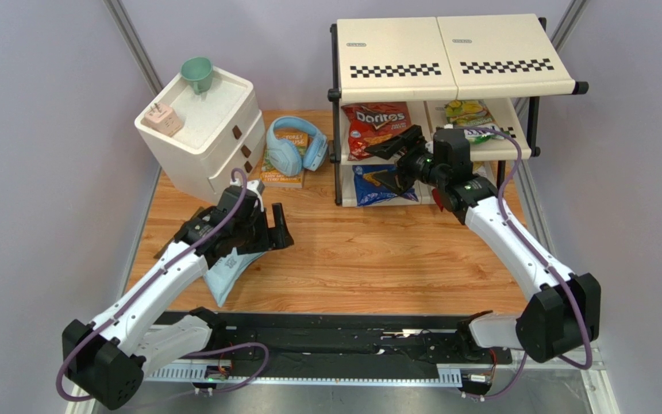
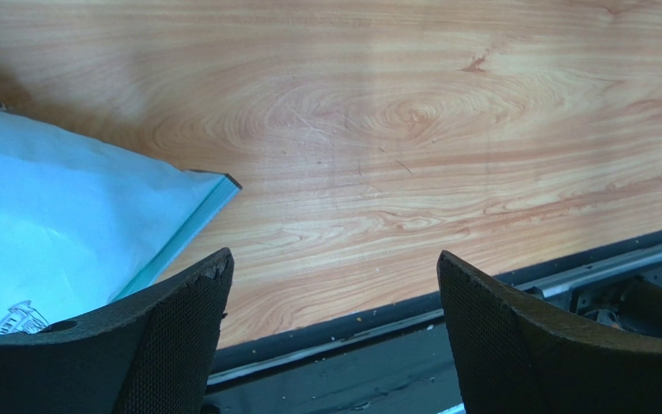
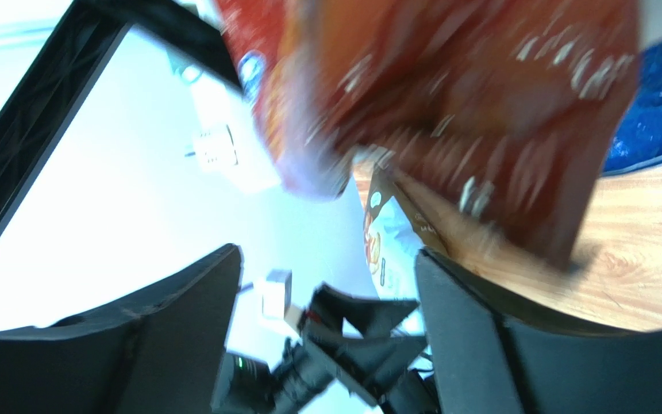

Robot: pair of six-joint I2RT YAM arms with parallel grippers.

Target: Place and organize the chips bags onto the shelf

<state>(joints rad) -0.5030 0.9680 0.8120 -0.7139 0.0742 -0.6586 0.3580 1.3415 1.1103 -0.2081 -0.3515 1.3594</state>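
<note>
**Left arm poised beside the cassava bag; right arm at the shelf's middle tier**

My left fingers are spread wide with nothing between them. Bare wood of the surface shows in the gap. The pale-blue cassava bag lies flat just beside one finger, its corner pointing toward the gap but not inside it.

My right fingers are likewise spread and empty. They point at the red Doritos bag, which covers much of the upper part of that wrist view in a blur, so I cannot tell whether a finger touches it.

From above, the red bag stands at the left of the middle tier of the shelf. The small green-yellow bag sits at the right of the same tier, and the blue Doritos bag is low down beneath the red one. The top board carries nothing.

I judge the step in hand to be the pick-up of the cassava bag, the only bag I can see off the shelf. The next move calls for shifting the left fingers sideways over the bag's edge, lowering them, and closing firmly enough that a large, limp foil pack does not slip. The right arm should clear the shelf front first.
</note>
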